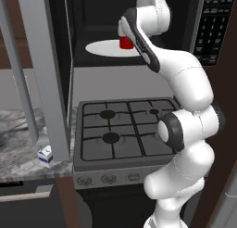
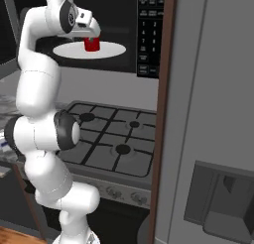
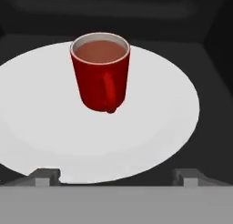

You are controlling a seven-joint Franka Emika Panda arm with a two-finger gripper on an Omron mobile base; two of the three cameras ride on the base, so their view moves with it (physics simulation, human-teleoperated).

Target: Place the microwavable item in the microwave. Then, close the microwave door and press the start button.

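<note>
The red cup (image 3: 101,73) stands upright on the white turntable plate (image 3: 36,118) inside the microwave (image 1: 92,18), a little toward the back of the plate, with brown liquid up near its rim and its handle turned toward the hand. No writing or label shows on the cup.

The gripper (image 3: 116,175) sits in front of the cup with its two fingertips (image 3: 45,176) spread wide, clear of the cup, nothing between them.

To the right of the cup, the microwave's keypad (image 2: 149,34) carries rows of small pale button marks, too small to read.

To the left of the cup, the microwave door (image 1: 48,83) hangs open, its grey frame crossing the counter edge.

Below the cup is a black gas stove (image 1: 122,129) with four burners and knobs along its front. Left of the stove, a small white-and-blue milk carton (image 1: 45,155) rests on the marbled counter (image 1: 18,143); its printing is unreadable. Right of the stove stands a tall grey fridge (image 2: 213,114).
</note>
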